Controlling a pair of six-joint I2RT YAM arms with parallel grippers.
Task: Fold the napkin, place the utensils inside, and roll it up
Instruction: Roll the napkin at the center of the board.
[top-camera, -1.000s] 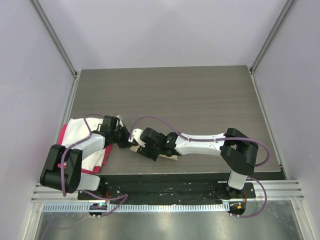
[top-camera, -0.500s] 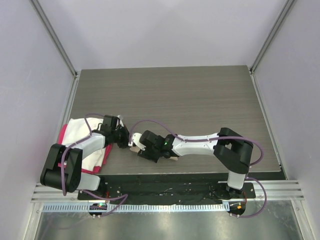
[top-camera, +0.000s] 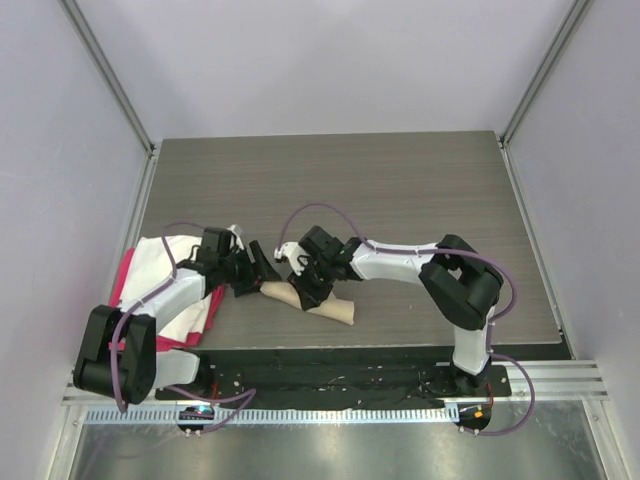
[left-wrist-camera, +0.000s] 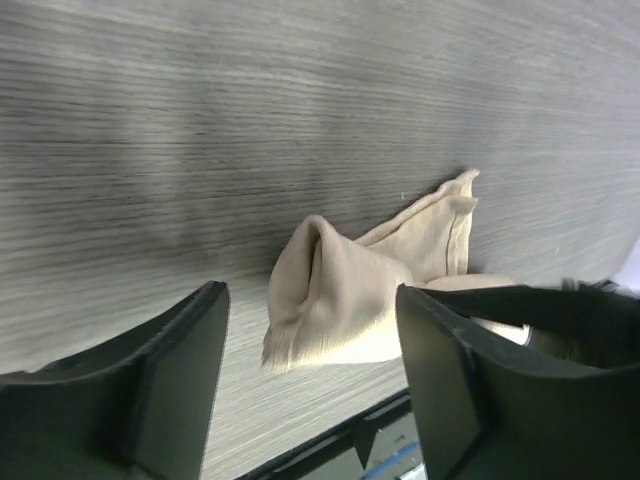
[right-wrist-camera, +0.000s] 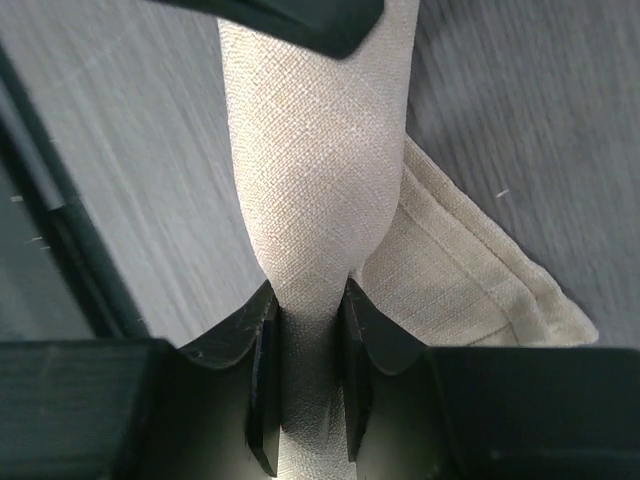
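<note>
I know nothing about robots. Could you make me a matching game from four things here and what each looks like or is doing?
Things:
1. napkin
2. left gripper
3. right gripper
4. pink-red cloth

Descriptions:
A. jaws open, holding nothing
B. far left, under a white cloth
C. beige, rolled up
D. pinching the roll

Pairs: 1-C, 2-A, 3-D, 4-B

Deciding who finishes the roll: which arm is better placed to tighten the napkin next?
Right. The right gripper is clamped on the rolled napkin. The left gripper stands open facing the roll's end, gripping nothing, so it would likely need to close in first.
</note>
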